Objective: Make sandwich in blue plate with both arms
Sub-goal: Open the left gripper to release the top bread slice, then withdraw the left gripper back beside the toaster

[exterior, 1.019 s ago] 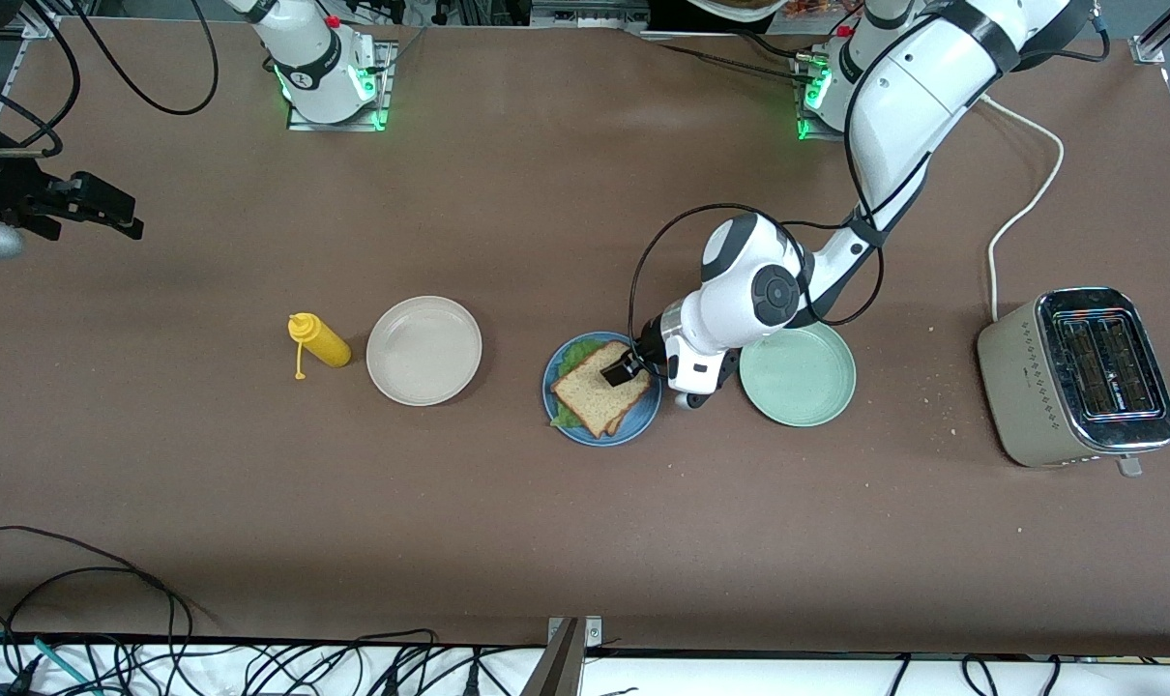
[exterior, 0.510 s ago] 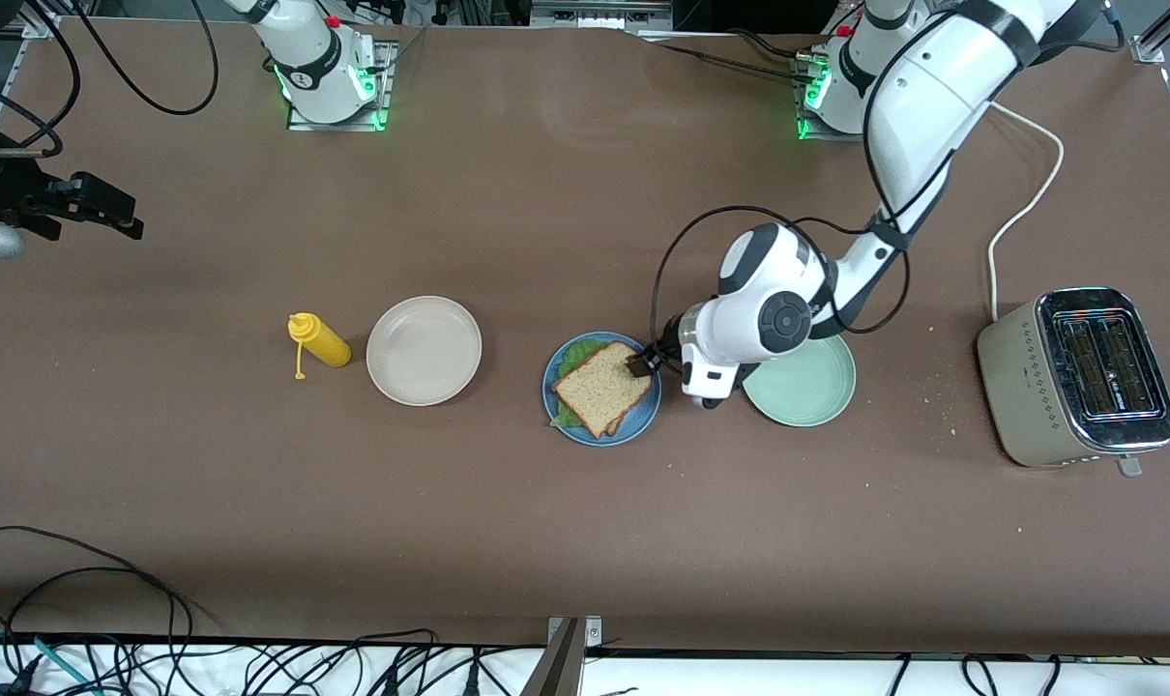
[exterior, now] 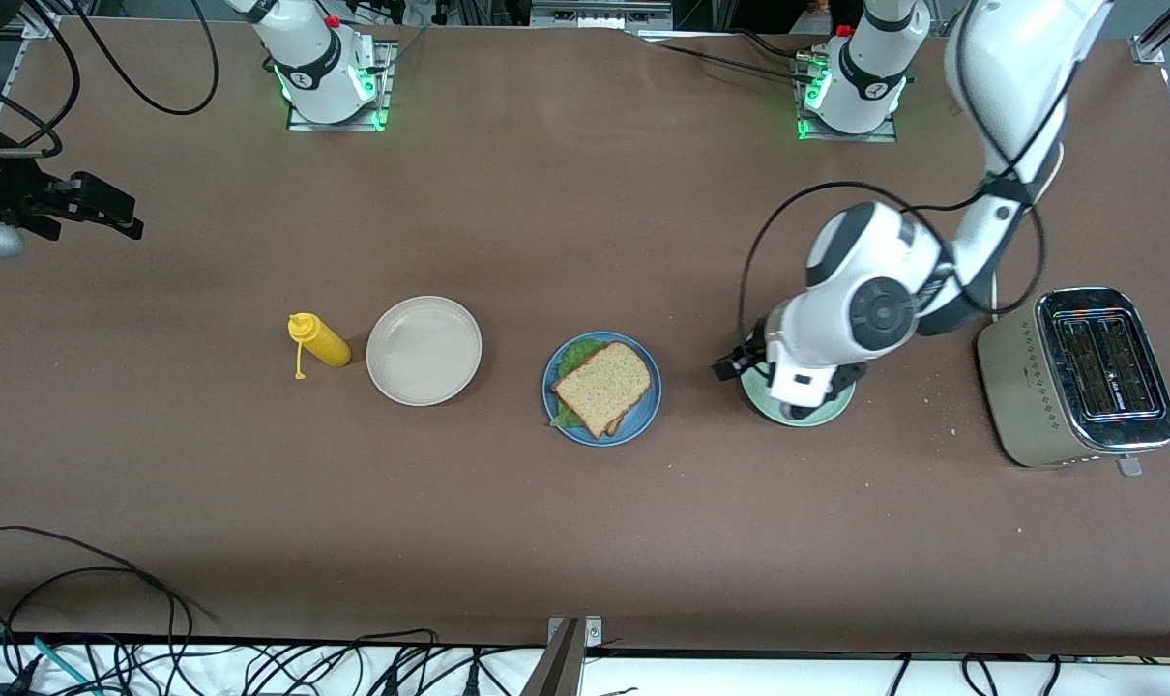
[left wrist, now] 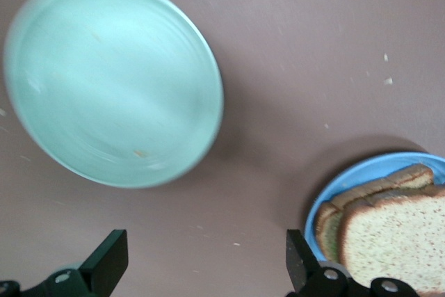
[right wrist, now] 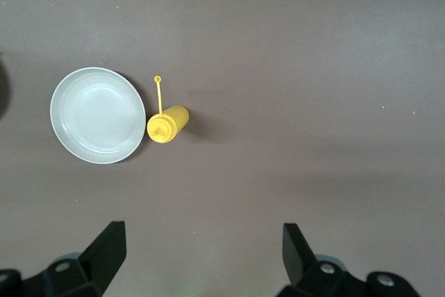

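Sandwich sits finished on the blue plate, both grippers empty and spread wide.

Working across the front view: the right gripper (exterior: 111, 215) hangs high at the right arm's end of the table, fingers (right wrist: 106, 245) wide apart with nothing between them, that arm waiting. Next comes the yellow squeeze bottle (exterior: 318, 340) on its side, just beside the beige-white plate (exterior: 424, 350). In the middle lies the blue plate (exterior: 601, 389), carrying the sandwich (exterior: 604, 387): brown bread on top, green lettuce peeking out at the rim, a second slice showing underneath. Then the left gripper (exterior: 740, 360) hovers over the edge of the mint-green plate (exterior: 798, 396), its fingers (left wrist: 108, 261) parted wide and holding nothing. The toaster (exterior: 1078, 375) stands at the left arm's end.
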